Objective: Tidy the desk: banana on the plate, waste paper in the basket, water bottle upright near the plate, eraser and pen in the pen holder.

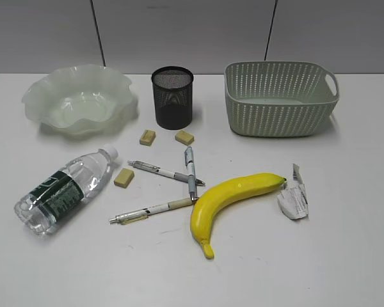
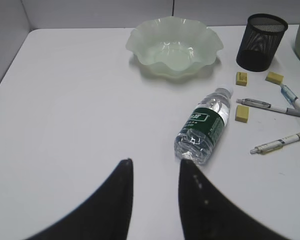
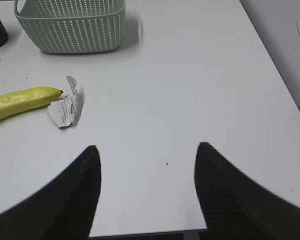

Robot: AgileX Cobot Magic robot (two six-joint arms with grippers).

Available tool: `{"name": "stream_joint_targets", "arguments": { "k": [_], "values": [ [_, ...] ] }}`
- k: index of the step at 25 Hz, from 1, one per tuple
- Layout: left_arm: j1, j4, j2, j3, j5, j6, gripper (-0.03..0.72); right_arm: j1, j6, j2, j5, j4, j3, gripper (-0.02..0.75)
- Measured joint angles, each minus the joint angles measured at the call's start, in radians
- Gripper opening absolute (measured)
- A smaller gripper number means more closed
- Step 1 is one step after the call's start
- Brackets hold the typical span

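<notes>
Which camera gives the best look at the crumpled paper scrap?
The right wrist view: the waste paper lies unobstructed beside the banana tip. The exterior view shows it too, smaller. The left wrist view misses it entirely.

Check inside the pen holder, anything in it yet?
Nothing visible sticks out of the pen holder; three pens and three erasers lie on the desk. Its mesh wall hides the bottom, so that part is unconfirmed.
</notes>
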Motion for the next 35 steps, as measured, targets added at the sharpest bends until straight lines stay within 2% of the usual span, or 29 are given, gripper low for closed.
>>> {"name": "stream_joint_targets", "arguments": {
  "k": [35],
  "values": [
    [-0.008, -0.001, 0.000, 0.000, -0.002, 0.000, 0.232, 0.000, 0.000, 0.000, 0.000, 0.000, 0.000, 0.473]
  ]
}}
